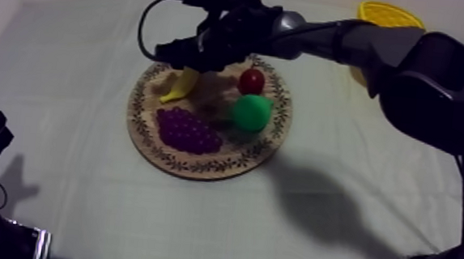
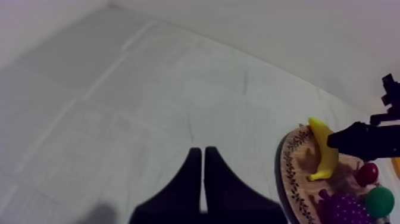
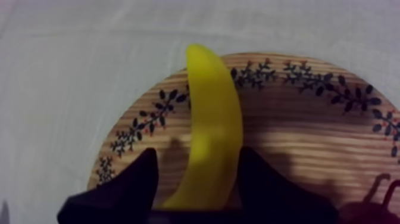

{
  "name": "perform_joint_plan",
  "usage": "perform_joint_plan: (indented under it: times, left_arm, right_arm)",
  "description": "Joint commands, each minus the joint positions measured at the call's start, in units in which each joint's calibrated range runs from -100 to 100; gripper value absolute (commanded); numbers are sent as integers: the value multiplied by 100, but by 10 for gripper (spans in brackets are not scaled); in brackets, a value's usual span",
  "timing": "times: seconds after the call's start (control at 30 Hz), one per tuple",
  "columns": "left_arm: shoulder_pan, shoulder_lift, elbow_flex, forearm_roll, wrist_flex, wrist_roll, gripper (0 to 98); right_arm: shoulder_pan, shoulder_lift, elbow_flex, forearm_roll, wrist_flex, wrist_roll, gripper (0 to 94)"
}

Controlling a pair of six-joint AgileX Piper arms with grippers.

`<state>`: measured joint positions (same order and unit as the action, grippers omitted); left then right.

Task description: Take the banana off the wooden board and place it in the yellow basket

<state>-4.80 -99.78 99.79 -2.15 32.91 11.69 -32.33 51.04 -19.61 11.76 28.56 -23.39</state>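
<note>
The yellow banana lies on the round wooden board near its left rim, between the fingers of my right gripper. In the right wrist view the two black fingers close on either side of the banana above the board's patterned rim. The left wrist view has the banana lying on the board near its edge, with the right gripper beside it. The yellow basket sits at the far right behind the right arm. My left gripper rests low at the left with its fingers together.
A purple bunch of grapes, a green pear and a small red fruit lie on the board near the banana. The right arm reaches across the table from the upper right. Bare cloth lies left of the board.
</note>
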Motion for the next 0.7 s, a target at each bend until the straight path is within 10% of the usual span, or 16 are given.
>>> perform_joint_plan:
  times: [0.0, 0.67]
  left_arm:
    - [-1, -5, -1, -3, 0, 1, 1]
    - [-1, -5, -1, -3, 0, -1, 1]
  right_arm:
    - [-2, 71, -105, 49, 80, 1, 383]
    - [-126, 413, -922, 356, 662, 219, 178]
